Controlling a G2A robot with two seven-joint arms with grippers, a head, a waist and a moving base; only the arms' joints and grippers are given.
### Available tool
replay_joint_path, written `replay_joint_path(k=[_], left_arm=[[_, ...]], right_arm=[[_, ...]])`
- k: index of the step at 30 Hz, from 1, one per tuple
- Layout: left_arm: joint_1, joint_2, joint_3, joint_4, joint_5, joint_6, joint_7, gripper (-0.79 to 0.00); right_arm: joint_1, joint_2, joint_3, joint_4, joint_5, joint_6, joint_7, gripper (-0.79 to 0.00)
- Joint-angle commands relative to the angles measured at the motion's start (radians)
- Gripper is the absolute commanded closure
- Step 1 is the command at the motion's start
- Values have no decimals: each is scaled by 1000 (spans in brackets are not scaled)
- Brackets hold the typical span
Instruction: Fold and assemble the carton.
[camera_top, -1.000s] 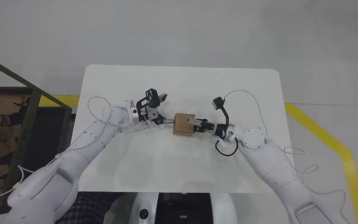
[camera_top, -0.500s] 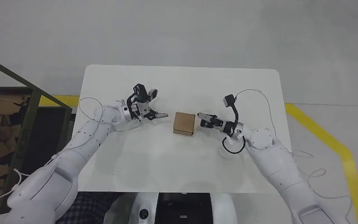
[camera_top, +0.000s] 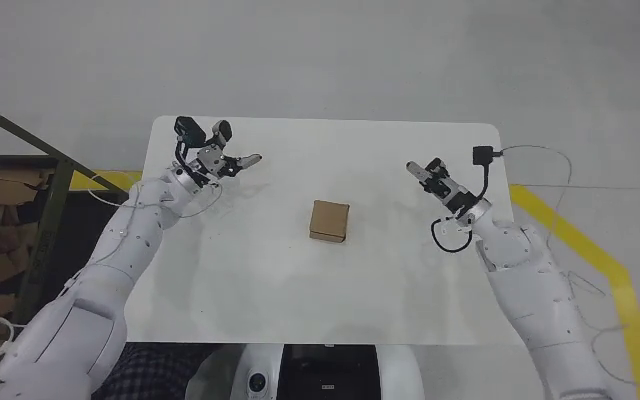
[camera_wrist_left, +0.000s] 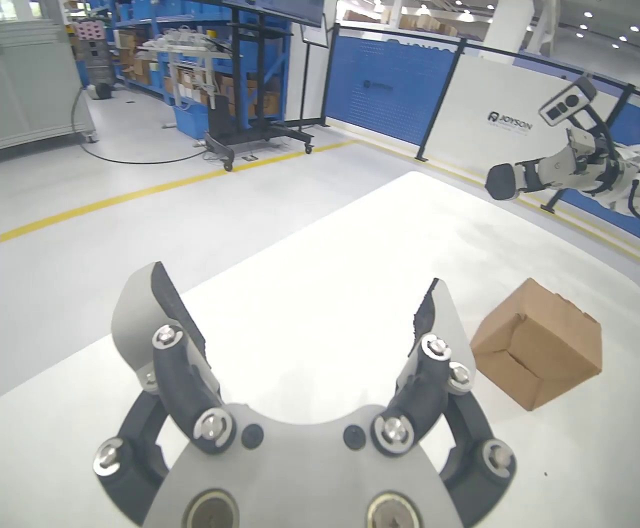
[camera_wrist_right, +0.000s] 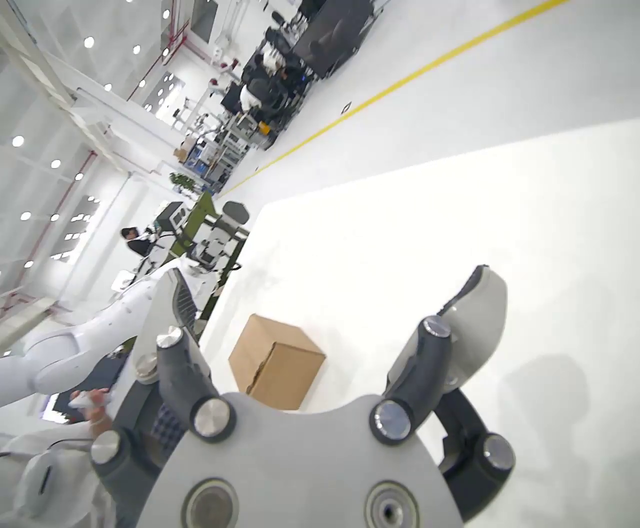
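White tabletop (camera_top: 250, 300) in a factory hall, blue shelving (camera_wrist_left: 260, 65) and a yellow floor line (camera_wrist_left: 150, 187) behind it: the brown carton (camera_top: 329, 221) stands alone near the middle, closed into a small box, with nothing touching it. A second ago both arms were pressed in on it, one claw at each side. Half a second ago they had let go and sat just beside it. Now they are well apart from it. The left claw (camera_wrist_left: 297, 280) hovers over the far left corner of the tabletop, jaws spread wide and empty. The right claw (camera_wrist_right: 325, 277) hangs near the right edge, likewise wide and holding nothing. The carton has not shifted through the retreat. Its top looks shut from above, and the left wrist view shows one side sunken in, the right one plain faces with a seam. By the look of it, the folding is finished and the arms are pulling clear.
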Motion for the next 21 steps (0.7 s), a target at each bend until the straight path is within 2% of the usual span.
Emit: replay_joint_path(k=[1,4,7,15,21], left_arm=[[9,8,-26,-11,-19,9,-26,-785],[28,20,-61,-39,-34,16,-68,-785],[51,35,-100,-71,-38,23,-112,-785],[127,71,-211,-178,-84,34,-219,-785],[175,86,-275,-261,-142,39,-306,-785]], right_arm=[[-16,3,24,-24,-118,20,-104,-785],[-35,6,50,-54,-252,67,-226,-785],[-40,9,69,-74,-342,123,-268,-785],[-49,15,108,-116,-483,234,-274,-785],[-54,16,124,-120,-502,248,-276,-785]])
